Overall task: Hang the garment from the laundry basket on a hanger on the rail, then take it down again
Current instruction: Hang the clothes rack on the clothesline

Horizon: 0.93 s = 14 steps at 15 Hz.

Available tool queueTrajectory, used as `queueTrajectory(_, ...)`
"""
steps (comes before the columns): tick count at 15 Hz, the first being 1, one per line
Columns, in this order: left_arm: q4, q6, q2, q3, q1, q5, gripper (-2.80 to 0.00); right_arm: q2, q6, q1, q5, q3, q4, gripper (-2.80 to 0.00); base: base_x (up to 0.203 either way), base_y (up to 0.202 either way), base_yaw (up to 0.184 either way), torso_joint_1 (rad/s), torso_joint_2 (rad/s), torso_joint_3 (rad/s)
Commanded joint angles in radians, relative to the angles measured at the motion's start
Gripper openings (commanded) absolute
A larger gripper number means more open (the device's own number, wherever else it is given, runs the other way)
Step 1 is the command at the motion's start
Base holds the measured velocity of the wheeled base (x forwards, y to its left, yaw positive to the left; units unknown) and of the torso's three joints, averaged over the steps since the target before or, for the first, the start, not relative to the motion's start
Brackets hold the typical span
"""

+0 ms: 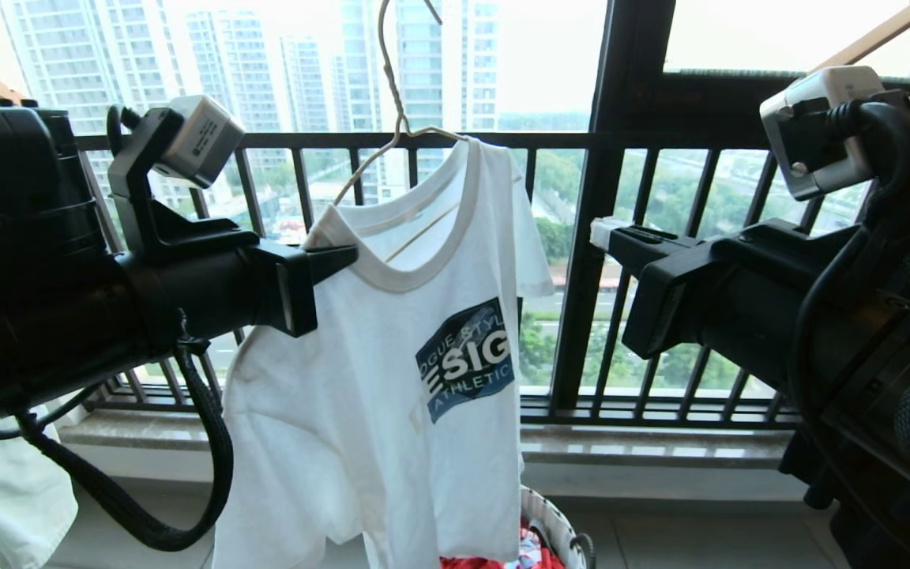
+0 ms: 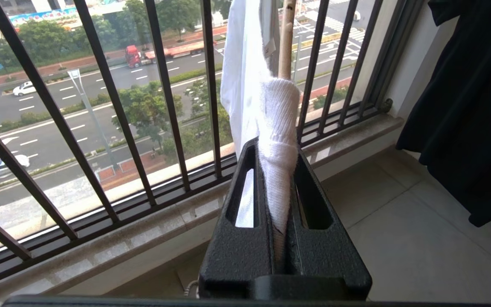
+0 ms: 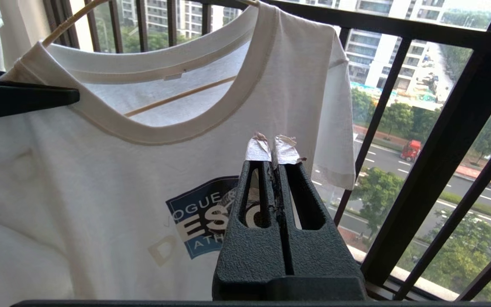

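Step in hand: by the look of it, the garment (image 1: 392, 348) is already on the hanger (image 1: 396, 103), and the work is either the last settling of the shoulder or the start of taking it down; the pictures do not settle which.
Garment: the white T-shirt hangs in front of the window railing (image 1: 660, 276), blue chest print facing the robot, one shoulder higher than the other, so it sits tilted on the wire.
Hanger: its thin hook runs up out of the head view; the rail itself is not in view, so whether the hook is seated there cannot be told.
Left pincer (image 1: 340, 259): nearly closed, clamped on the bunched white shoulder fabric beside the collar; the left wrist view shows the cloth pinched between the jaws, with a pale rod rising just behind it.
Right pincer (image 3: 271, 149): jaws pressed together, holding nothing, hanging level just in front of the shirt near the sleeve and apart from the cloth.
Doing it well: the left arm should probably move slowly and keep the pull along the hanger's arm, since a sideways tug could tip the wire off its perch; the free arm could steady the far shoulder.
Laundry basket (image 1: 554, 521): on the floor below the hem, only partly in view, red cloth inside.
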Motion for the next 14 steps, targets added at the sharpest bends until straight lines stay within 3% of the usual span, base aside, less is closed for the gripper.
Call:
queueTrajectory(1, 0.008, 0.004, -0.047, 0.046, -0.008, 0.001, -2.80, -0.034, -0.014, -0.002, -0.002, 0.000, -0.002, -2.80, 0.000, 0.000, 0.000, 0.181, -0.46, -0.274)
queueTrajectory(8, 0.481, 0.006, -0.354, 0.052, -0.013, 0.001, -2.80, -0.045, -0.021, -0.019, -0.002, -0.004, 0.002, -2.80, 0.000, 0.000, 0.000, 0.222, -0.52, -0.304)
queueTrajectory(10, 0.581, 0.023, -0.401, 0.038, -0.013, 0.003, -2.80, -0.043, -0.021, -0.021, -0.002, -0.004, 0.008, -2.80, 0.000, 0.000, 0.000, 0.251, -0.57, -0.317)
queueTrajectory(12, 0.662, 0.098, -0.412, 0.006, -0.014, 0.003, -2.80, -0.041, -0.021, -0.019, -0.001, 0.002, 0.009, -2.80, 0.000, 0.000, 0.000, 0.262, -0.58, -0.320)
queueTrajectory(14, 0.682, 0.108, -0.407, -0.009, -0.026, -0.005, -2.80, -0.026, -0.021, -0.019, 0.000, 0.007, 0.009, -2.80, 0.000, 0.000, 0.000, 0.272, -0.61, -0.339)
